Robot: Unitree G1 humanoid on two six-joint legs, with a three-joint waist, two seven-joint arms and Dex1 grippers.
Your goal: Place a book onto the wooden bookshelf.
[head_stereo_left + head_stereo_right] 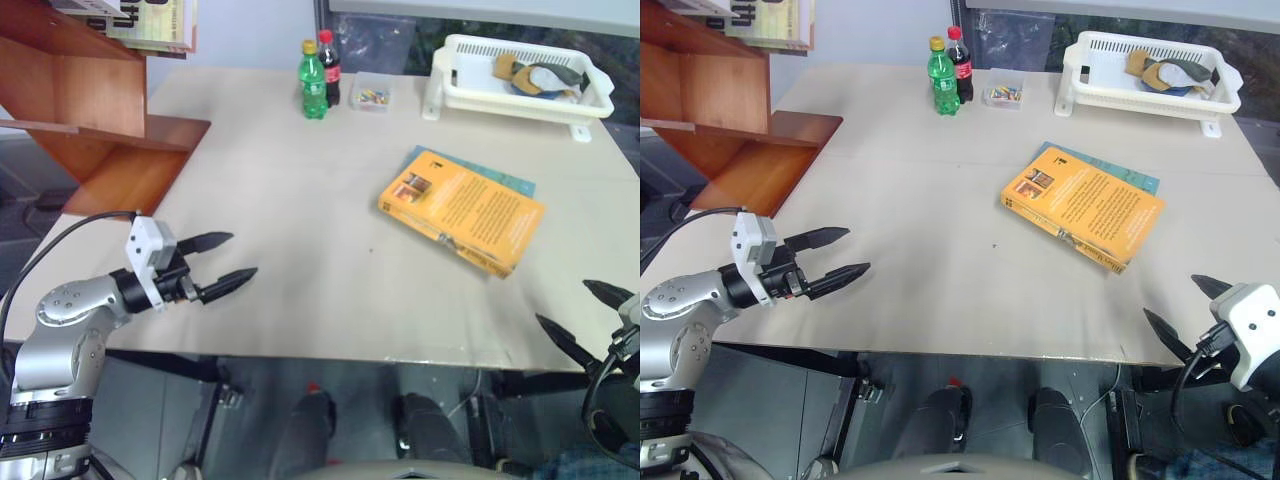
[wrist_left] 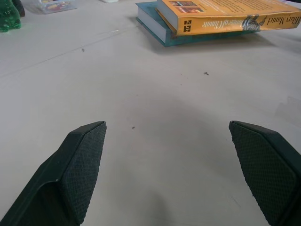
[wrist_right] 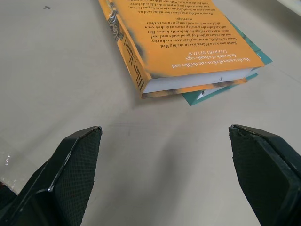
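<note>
**A:** Book (image 1: 462, 209) first: where does it lie? I see the orange-yellow one flat on the pale table (image 1: 300, 300), back cover up, resting on top of a thinner teal book (image 1: 510, 180) whose edge pokes out from under it.

**B:** Right, and it sits well apart from the wooden bookshelf (image 1: 100, 110), which stands off the table's far left corner. So nothing has been picked up yet. I'd judge this as the very start: the reach toward the book.

**A:** Which arm would you send?

**B:** The right gripper (image 1: 585, 320) looks the nearer one; it hovers by the near right edge of the table, and its wrist view looks straight at the book's near corner. The left gripper (image 1: 222, 262) hangs over the near left part of the table, with bare tabletop between it and the book.

**A:** And the fingers?

**B:** Both pairs are spread wide and hold nothing, touching nothing either. The pads (image 3: 75, 165) on the right stand clear of the book.

**A:** So the next move?

**B:** Probably to bring a gripper forward to the book's edge and get a finger under the thick block without dragging the teal one along. The book is thick, so the wide spread suits it. A slip between the two covers seems the main risk.
</note>
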